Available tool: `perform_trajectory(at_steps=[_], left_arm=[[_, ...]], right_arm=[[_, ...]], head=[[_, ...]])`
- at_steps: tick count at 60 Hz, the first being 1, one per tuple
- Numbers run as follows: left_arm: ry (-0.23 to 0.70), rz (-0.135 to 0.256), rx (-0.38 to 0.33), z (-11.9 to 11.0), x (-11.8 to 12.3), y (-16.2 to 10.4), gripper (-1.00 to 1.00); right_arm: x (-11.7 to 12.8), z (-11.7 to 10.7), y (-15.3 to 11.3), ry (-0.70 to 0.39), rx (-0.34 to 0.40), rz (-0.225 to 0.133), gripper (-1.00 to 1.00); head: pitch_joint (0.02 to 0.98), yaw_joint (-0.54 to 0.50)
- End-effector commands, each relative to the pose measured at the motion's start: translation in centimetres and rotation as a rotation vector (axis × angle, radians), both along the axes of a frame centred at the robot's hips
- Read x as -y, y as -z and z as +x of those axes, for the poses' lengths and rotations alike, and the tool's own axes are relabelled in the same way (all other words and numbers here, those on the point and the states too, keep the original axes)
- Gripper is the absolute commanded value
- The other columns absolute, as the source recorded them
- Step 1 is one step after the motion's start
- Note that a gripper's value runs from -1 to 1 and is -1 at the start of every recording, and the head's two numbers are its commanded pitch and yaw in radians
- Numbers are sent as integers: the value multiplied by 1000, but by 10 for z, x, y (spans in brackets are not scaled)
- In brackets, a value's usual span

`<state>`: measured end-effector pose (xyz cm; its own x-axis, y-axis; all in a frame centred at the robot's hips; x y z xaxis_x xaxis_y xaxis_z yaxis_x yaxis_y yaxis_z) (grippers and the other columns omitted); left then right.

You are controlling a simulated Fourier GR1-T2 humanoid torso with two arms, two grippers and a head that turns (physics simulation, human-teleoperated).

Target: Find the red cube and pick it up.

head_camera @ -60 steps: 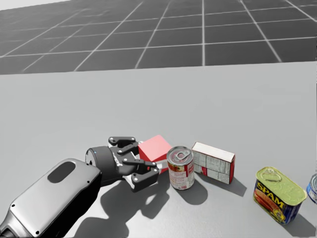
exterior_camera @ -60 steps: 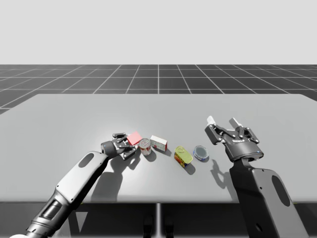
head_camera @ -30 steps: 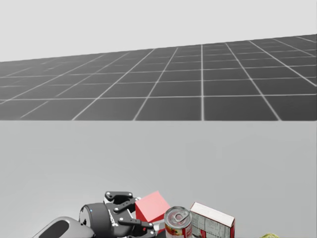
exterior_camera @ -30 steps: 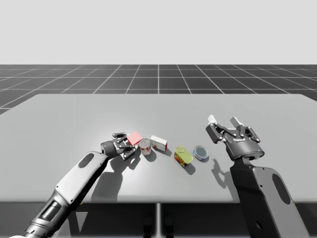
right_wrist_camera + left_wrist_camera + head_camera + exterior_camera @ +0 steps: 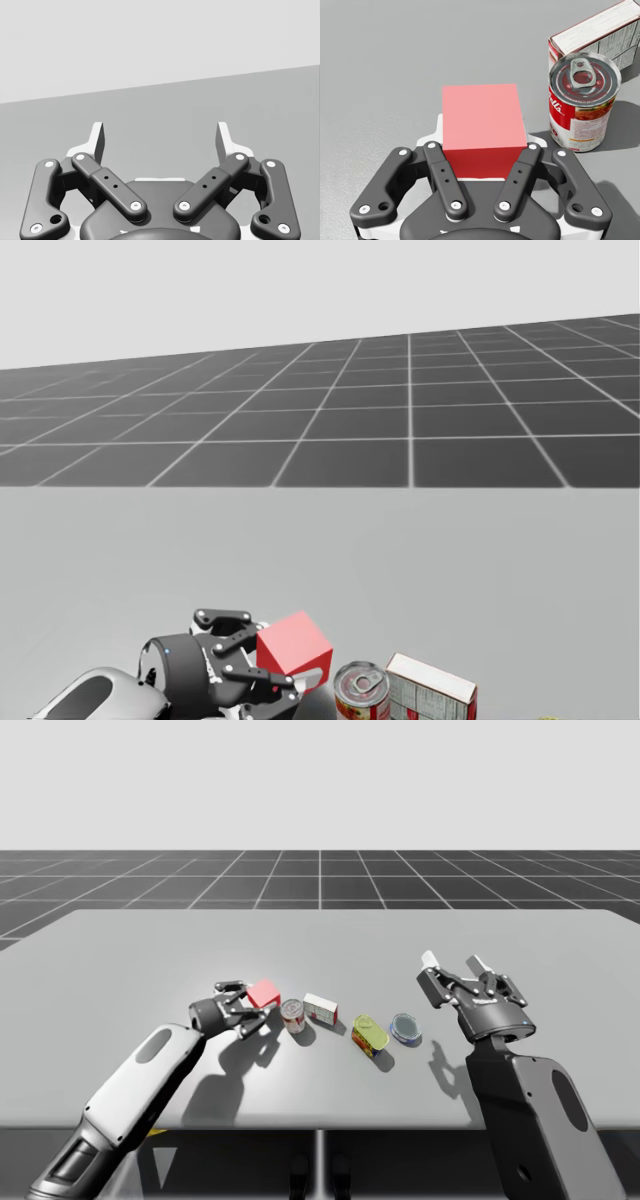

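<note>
The red cube [image 5: 482, 125] sits between the fingers of my left gripper [image 5: 484, 150], which is shut on it from both sides. In the high view the red cube [image 5: 264, 994] hangs just above the grey table [image 5: 130, 960], held by my left gripper [image 5: 250, 1005], left of the cans. The head view shows the red cube [image 5: 293, 645] tilted in my left gripper [image 5: 280, 665]. My right gripper [image 5: 453, 963] stands open above the table's right part, nothing between its fingers, as the right gripper [image 5: 161, 141] also shows in its own wrist view.
A red-and-white can [image 5: 293, 1016] stands just right of the cube, then a red-and-white box [image 5: 320, 1009], a yellow tin [image 5: 368, 1035] and a blue round tin [image 5: 405, 1027]. The can [image 5: 582, 102] and box [image 5: 600, 30] lie ahead and right of my left gripper.
My left gripper has lifted the red cube off the table and drawn it slightly left, away from the can. My head has turned upward. The right arm has barely moved.
</note>
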<state>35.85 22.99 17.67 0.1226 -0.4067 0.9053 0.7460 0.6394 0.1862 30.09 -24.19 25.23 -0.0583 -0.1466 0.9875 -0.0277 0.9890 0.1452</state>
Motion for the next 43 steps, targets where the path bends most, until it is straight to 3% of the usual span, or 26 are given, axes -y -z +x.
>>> perform_trajectory(at_steps=[1,11,32,43], left_arm=[[119,14,41,4,13,-27,1000],[102,36,99,6,16,-55,1000],[87,42,221,-1,28,-127,1000],[34,44,288,-2,35,-162,1000]], right_arm=[[0,0,0,2,1,1,-1000],[1,0,-1,2,9,-14,-1000],[5,0,-1,-1,8,-19,-1000],[7,0,-2,4,6,-25,-1000]], head=[[437,193],[441,195],[433,195],[431,197]])
